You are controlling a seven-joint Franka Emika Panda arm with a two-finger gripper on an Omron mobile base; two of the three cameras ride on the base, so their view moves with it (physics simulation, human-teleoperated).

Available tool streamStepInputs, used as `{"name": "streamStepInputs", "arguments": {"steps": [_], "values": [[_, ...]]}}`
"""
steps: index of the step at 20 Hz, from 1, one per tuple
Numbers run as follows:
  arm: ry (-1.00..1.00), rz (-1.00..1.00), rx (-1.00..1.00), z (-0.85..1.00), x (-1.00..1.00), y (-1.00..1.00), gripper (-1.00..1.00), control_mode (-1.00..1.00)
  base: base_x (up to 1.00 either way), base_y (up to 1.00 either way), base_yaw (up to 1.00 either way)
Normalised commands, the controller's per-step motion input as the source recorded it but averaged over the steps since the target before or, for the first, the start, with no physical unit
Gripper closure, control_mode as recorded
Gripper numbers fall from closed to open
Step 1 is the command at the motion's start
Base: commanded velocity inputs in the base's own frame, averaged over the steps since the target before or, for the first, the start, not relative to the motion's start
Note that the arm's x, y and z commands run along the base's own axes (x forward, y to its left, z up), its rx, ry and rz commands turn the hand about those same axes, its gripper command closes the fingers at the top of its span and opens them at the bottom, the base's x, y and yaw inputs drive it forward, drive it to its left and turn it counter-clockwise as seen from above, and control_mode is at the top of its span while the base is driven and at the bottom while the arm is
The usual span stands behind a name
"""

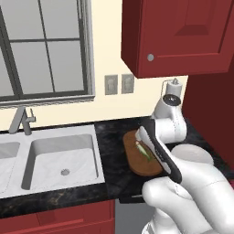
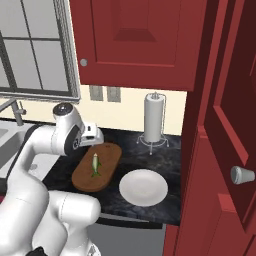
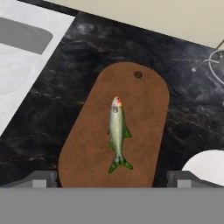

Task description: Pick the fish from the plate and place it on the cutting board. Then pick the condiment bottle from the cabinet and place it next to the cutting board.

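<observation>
My two fingertips [image 3: 40, 178] sit spread wide at the bottom of the hand view, holding nothing, with the fish [image 3: 117, 134] lying along the middle of the cutting board [image 3: 87, 153] between them. To its right the plate [image 2: 143, 187] sits bare, just beside the board. Further right stands the cabinet [image 2: 220, 150], door ajar (I cannot see the condiment bottle). The risk I judge: swinging across, my arm could clip the paper towel roll [image 2: 154, 118] or that door.

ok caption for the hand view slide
Fish lying lengthwise on the cutting board, open gripper above, plate edge at right.
</observation>
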Motion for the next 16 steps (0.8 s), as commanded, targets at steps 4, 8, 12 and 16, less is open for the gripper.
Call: {"name": "streamStepInputs", "arguments": {"steps": [4, 8, 12, 16], "values": [[-0.13, 0.0, 0.0, 0.3, -0.42, 0.0, -1.0, -1.0, 0.0, 0.0, 0.0], [-0.12, 0.0, 0.0, 0.36, -0.46, 0.0, -1.0, -1.0, 0.0, 0.0, 0.0], [-0.11, 0.0, 0.0, 0.37, -0.45, 0.0, -1.0, -1.0, 0.0, 0.0, 0.0], [-0.09, 0.0, 0.0, 0.39, -0.47, -0.04, -1.0, -1.0, 0.0, 0.0, 0.0]]}}
